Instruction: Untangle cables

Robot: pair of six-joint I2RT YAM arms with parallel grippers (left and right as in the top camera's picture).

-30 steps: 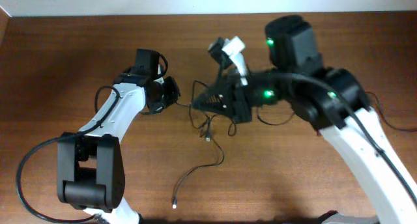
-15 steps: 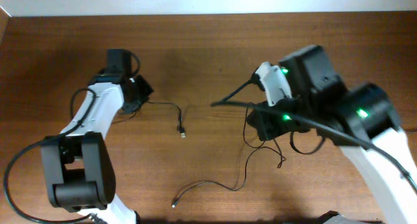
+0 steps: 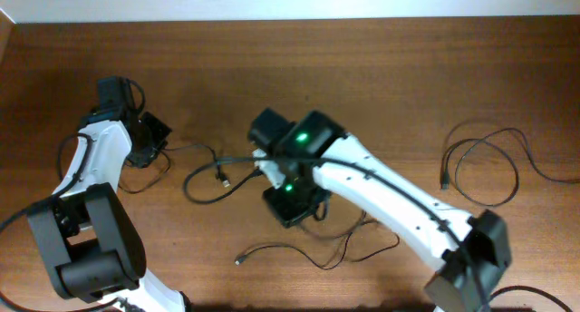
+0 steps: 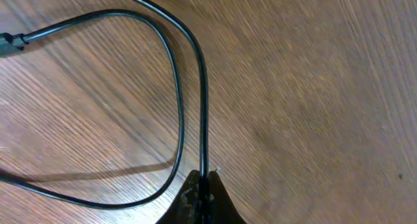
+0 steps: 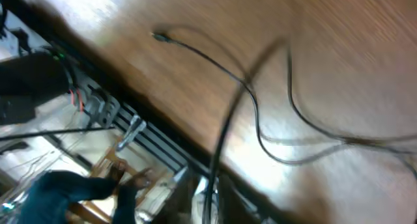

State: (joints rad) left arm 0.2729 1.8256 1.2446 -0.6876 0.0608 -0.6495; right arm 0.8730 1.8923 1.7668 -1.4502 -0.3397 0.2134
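Left wrist view: left gripper (image 4: 204, 188) clamped on one of the cables (image 4: 201, 87), six o'clock.
Right gripper (image 3: 292, 206): blurred, cannot tell.
Handling: likely light, limp, slippery; pinch near plug (image 4: 8, 43), ten o'clock.

We find a robotics laboratory or test bench. Two white-and-black robot arms, the left arm (image 3: 88, 158) and the right arm (image 3: 390, 190), work at a brown wood-grain table (image 3: 408, 67) set against a pale wall (image 3: 272, 2). A green indicator light (image 3: 304, 138) glows on the right arm. Past the table edge, though blurred, we note metal rails (image 5: 150, 149) and loose wiring (image 5: 39, 136).
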